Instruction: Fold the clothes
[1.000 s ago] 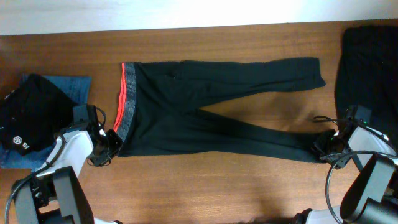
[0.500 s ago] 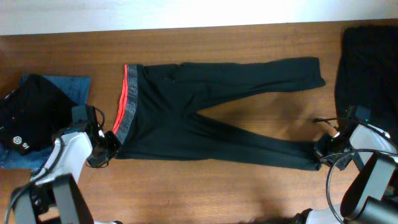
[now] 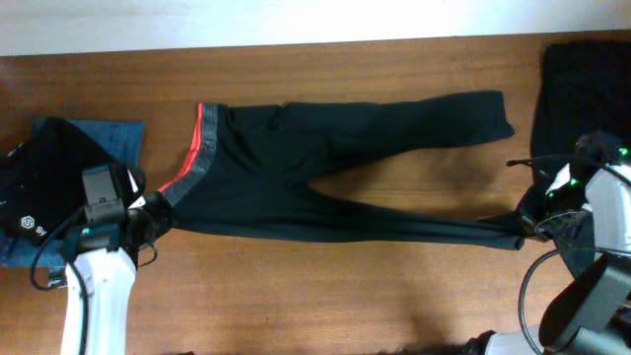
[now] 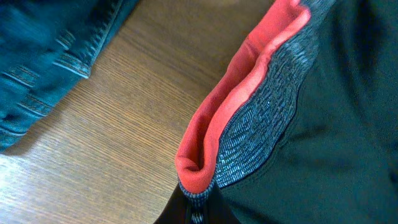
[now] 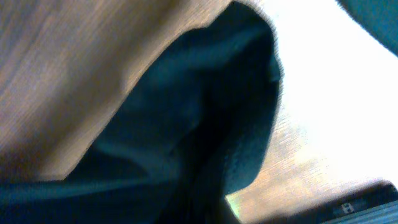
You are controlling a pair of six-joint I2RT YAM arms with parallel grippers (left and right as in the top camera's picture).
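Black trousers (image 3: 325, 177) lie spread across the surface (image 3: 325, 296) centre, waistband (image 4: 249, 112) left. Left tool (image 4: 194, 210) pinches the near waistband corner. Right tool (image 3: 530, 229) pinches the near leg cuff. Jeans (image 3: 118, 138) lie far left, under a black garment (image 3: 49, 187).

The red-orange and grey waistband (image 4: 245, 112) runs diagonally, its folded lower corner pinched by the left gripper (image 4: 194, 210). The black trousers (image 4: 336, 143) spread to the waistband's right. The bare wooden table (image 4: 124, 130) lies to its left, with blue denim jeans (image 4: 43, 56) beyond.
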